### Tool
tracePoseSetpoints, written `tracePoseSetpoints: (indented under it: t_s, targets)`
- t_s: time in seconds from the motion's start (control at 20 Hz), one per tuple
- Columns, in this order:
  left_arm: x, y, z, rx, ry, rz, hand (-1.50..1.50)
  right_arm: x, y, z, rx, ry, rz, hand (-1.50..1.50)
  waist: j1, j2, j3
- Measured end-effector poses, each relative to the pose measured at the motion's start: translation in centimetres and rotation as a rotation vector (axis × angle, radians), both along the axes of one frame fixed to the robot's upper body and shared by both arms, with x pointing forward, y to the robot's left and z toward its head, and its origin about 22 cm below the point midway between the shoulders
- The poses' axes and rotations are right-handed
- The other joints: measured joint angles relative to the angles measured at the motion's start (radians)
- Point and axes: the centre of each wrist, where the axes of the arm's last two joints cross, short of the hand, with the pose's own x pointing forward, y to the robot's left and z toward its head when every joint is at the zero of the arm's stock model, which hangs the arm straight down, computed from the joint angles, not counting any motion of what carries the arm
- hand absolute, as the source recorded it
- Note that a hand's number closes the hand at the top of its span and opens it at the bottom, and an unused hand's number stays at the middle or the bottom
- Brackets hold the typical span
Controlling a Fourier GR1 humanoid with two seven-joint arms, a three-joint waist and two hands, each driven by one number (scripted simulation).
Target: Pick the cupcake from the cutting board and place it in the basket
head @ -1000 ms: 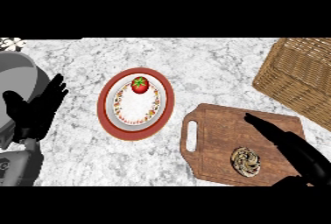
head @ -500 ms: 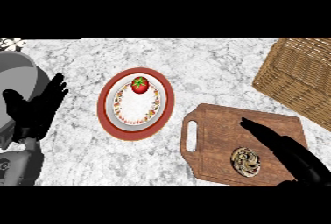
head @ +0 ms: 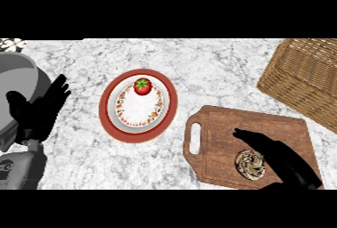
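Observation:
The cupcake (head: pixel 250 164), seen from above as a round brown swirl, sits on the wooden cutting board (head: pixel 223 129) near its front edge. My right hand (head: pixel 280 158) lies over the board just right of the cupcake, fingers straight and pointing to the upper left, open and holding nothing. The wicker basket (head: pixel 306 78) stands at the upper right, partly cut off by the view's edge. At the left edge my left hand (head: pixel 39 113) rests open, fingers up.
A red-rimmed plate (head: pixel 135 129) with a patterned white inner plate and a tomato (head: pixel 143 86) lies left of the board. A grey rounded object (head: pixel 16 89) sits at the far left. The counter is white marble.
My right hand has slid to the left and slightly toward me across the board, closing in beside the cupcake. The left hand and the objects have not moved.

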Motion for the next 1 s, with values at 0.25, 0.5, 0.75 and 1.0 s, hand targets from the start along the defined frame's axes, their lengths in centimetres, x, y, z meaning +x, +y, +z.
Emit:
tracePoseSetpoints:
  t_s: [0.25,0.5,0.75,1.0]
  targets:
    - [0.1,0.0,0.6,-0.005,-0.001,-0.002,0.0,0.2,0.4,-0.3,-0.08,-0.013,0.057,1.5,0.0,-0.001,-0.001]
    - [-0.4,0.0,0.0,-0.009,0.0,-0.001,0.0,0.3,1.0,-1.3,-0.103,-0.035,0.078,1.5,0.001,-0.003,-0.004]
    - [0.0,0.5,0.5,-0.01,-0.001,0.002,0.0,0.7,2.5,-1.4,-0.116,-0.04,0.043,1.5,0.0,-0.004,-0.006]
    - [0.1,0.1,0.8,-0.006,-0.005,-0.01,0.0,1.3,7.2,-1.2,-0.129,-0.011,-0.23,1.5,0.008,-0.002,-0.006]
